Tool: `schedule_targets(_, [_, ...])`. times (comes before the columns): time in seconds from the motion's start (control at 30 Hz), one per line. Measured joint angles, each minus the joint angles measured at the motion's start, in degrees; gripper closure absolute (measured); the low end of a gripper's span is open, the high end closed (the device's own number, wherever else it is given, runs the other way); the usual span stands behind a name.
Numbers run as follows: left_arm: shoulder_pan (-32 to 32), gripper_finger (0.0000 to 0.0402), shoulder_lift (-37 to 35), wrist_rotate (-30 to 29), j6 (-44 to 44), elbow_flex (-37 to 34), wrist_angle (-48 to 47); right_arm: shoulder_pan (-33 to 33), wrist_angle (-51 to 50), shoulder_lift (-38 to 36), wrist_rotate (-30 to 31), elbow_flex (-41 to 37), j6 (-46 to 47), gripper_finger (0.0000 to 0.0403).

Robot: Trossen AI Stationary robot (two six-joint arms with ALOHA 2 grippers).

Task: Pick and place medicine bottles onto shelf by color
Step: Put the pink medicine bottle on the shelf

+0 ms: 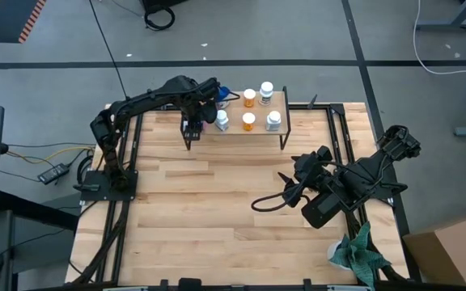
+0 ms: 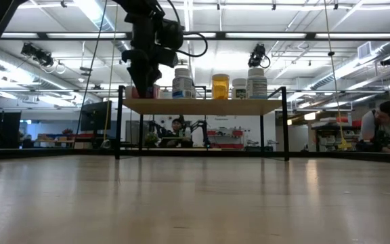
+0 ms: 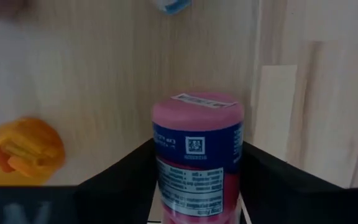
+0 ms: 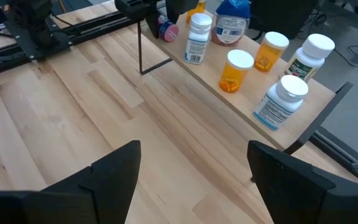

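The shelf (image 1: 237,133) stands at the table's far middle. On it stand a blue-topped bottle (image 1: 223,94), three orange bottles (image 1: 249,98) (image 1: 249,122), two white bottles (image 1: 266,91) (image 1: 273,121) and a white bottle with a blue label (image 1: 222,120). My left gripper (image 1: 205,111) is over the shelf's left end, shut on a pink bottle (image 3: 197,162) with a blue label. The pink bottle also shows in the low view (image 2: 145,91). My right gripper (image 1: 298,171) is open and empty above the table's right part, seen in its own view (image 4: 191,180). My left gripper pinches the pink bottle's body (image 3: 166,186) between its two fingers (image 3: 126,183), one on each opposite side. The bottle's end with a sticker (image 3: 202,102) points away from the wrist. In the low view the bottle reaches down to the shelf board (image 2: 202,106); whether it rests there I cannot tell.
A green cloth (image 1: 361,252) lies at the table's near right corner. Black rails (image 1: 342,133) run along the table's edges. The wide wooden tabletop (image 1: 217,210) lies in front of the shelf. People (image 2: 384,129) sit in the room beyond.
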Motion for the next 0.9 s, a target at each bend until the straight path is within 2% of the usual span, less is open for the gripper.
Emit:
schedule_targets(0.2, [0.0, 0.0222, 0.0, 0.0, -1.9, 0.0, -0.7, 0.0, 0.0, 0.0, 0.0, 0.0, 0.0, 0.0101])
schedule_targets(0.43, [-0.4, 0.0206, -2.3, -1.1, -3.0, 0.0, -1.2, 0.0, 0.0, 0.0, 0.0, 0.0, 0.0, 0.0101])
schedule_targets(0.6, [-0.9, 0.0213, -5.7, -1.5, -4.3, 0.1, -0.8, 0.0, 0.0, 0.0, 0.3, 0.0, 0.0, 0.0101])
schedule_targets(0.77, [-2.5, 0.0220, -10.1, -1.7, -7.3, 0.1, -0.7, -0.4, 0.2, 0.0, 2.7, 0.0, 2.2, 0.0101])
schedule_targets(0.9, [-5.2, 0.0209, -14.0, -1.6, -10.3, 0.1, 2.1, -1.8, 3.8, 0.0, 6.3, 0.0, 6.3, 0.0101])
